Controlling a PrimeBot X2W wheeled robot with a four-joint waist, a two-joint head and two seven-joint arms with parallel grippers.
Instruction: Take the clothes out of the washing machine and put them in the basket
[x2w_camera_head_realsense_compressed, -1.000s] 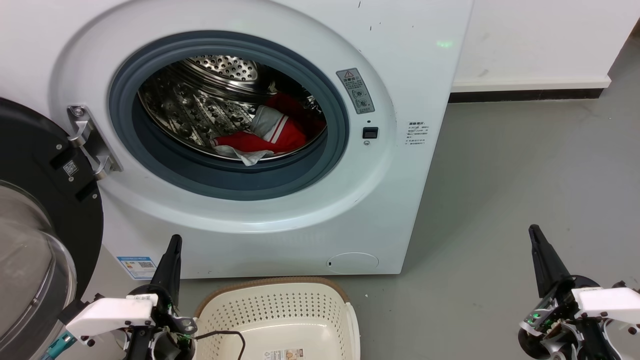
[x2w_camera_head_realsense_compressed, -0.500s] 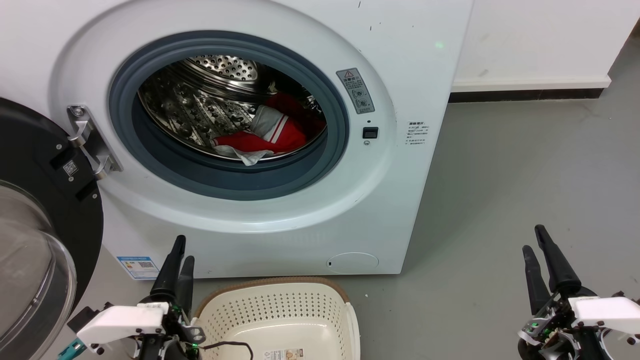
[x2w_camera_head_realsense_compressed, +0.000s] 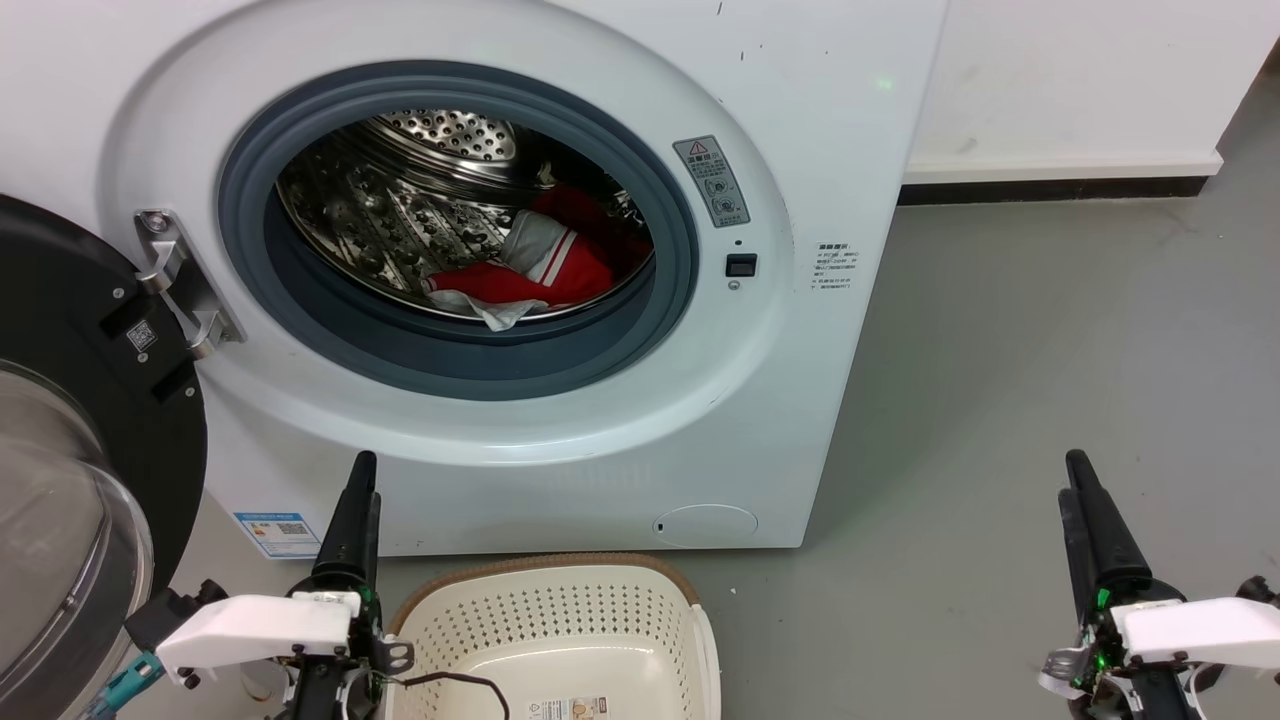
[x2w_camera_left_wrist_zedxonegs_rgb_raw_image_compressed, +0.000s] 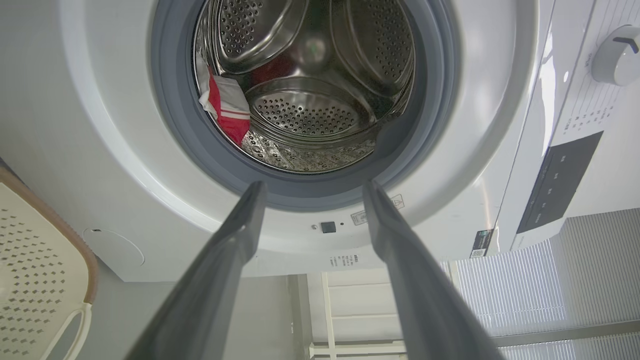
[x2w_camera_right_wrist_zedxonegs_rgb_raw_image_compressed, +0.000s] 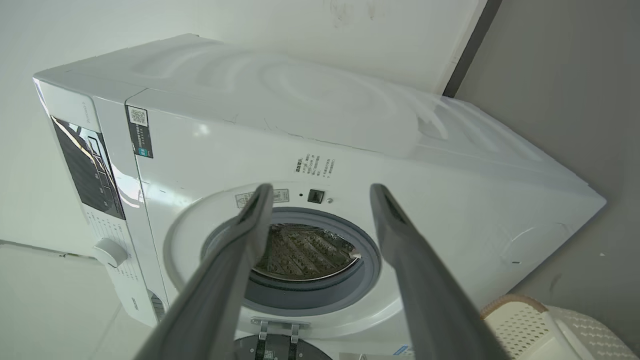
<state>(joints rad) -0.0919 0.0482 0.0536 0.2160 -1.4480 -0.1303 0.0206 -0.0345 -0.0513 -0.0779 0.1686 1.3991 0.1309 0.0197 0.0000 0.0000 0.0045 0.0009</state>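
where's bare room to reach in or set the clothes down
The perforated steel drum is bare on its left half, between the grey porthole rim and the red-and-white clothes lower right. The cream plastic basket holds just a label. Grey floor right of the white washing machine is bare. Crowded: the open glass door beside the left gripper.

A smooth grey floor (x2w_camera_head_realsense_compressed: 1000, 350) spreads under and ahead of the right pincer (x2w_camera_head_realsense_compressed: 1072, 470), faintly scuffed. Well beyond its tips a white wall (x2w_camera_head_realsense_compressed: 1080, 70) rises, footed by a pale ledge (x2w_camera_head_realsense_compressed: 1060, 167) over a dark skirting strip (x2w_camera_head_realsense_compressed: 1050, 190). Beyond the left pincer (x2w_camera_left_wrist_zedxonegs_rgb_raw_image_compressed: 314, 184), off to one side, pale slatted blinds (x2w_camera_left_wrist_zedxonegs_rgb_raw_image_compressed: 525, 280) show brightly lit.
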